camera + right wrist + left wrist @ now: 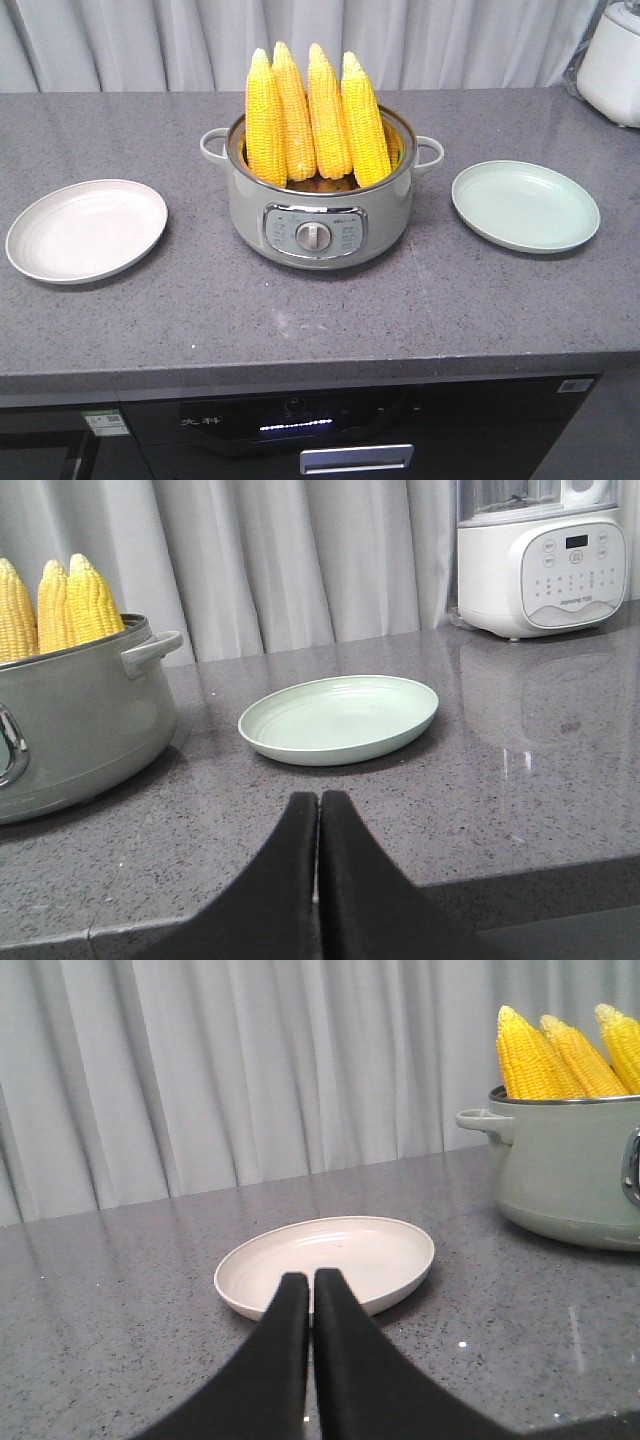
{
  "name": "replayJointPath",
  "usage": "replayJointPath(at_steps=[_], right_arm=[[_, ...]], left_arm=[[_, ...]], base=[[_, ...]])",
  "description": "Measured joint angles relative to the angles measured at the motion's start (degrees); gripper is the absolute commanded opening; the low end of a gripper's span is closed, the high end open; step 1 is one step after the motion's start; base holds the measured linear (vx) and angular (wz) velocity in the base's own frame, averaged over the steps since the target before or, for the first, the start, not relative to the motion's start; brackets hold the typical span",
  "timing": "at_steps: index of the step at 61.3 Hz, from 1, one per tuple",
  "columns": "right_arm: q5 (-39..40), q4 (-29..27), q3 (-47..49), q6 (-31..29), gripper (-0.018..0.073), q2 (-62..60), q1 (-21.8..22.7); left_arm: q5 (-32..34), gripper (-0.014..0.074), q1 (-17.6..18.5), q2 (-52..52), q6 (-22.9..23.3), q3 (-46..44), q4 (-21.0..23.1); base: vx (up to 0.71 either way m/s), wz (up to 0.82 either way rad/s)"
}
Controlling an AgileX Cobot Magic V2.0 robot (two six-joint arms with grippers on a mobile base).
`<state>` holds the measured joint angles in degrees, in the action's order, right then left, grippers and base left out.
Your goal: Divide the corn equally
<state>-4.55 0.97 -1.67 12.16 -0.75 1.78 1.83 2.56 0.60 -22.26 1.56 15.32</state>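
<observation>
Standing in sage-green metal pot (pixel 392 212): bright yellow corn cobs (pixel 310 115), bases hidden. Pressed together: left gripper (pixel 310 1282), right gripper (pixel 319 800). Risk: extraction may topple adj. cobs.

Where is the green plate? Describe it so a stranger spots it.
Find the grey-green electric pot holding four upright yellow corn cobs, mid-counter. Right of it lies a shallow round plate. It is mint green; the opposite plate is cream.

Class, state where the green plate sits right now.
In the front view, the green plate lies on the counter, right of the pot holding the corn, apart from it.
</observation>
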Motion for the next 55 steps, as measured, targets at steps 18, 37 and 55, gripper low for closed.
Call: replayJointPath(at_steps=[18, 37, 55], right_arm=[[0.0, 0.0, 0.0, 0.0, -0.0004, 0.0, 0.0], [0.0, 0.0, 0.0, 0.0, -0.0004, 0.0, 0.0], [0.0, 0.0, 0.0, 0.0, -0.0004, 0.0, 0.0]], left_arm=[[0.0, -0.0007, 0.0, 0.0, 0.0, 0.0, 0.0], [0.0, -0.0007, 0.0, 0.0, 0.0, 0.0, 0.0], [0.0, -0.0007, 0.0, 0.0, 0.0, 0.0, 0.0]], base=[[0.06, -0.02], [0.05, -0.01], [0.05, -0.01]])
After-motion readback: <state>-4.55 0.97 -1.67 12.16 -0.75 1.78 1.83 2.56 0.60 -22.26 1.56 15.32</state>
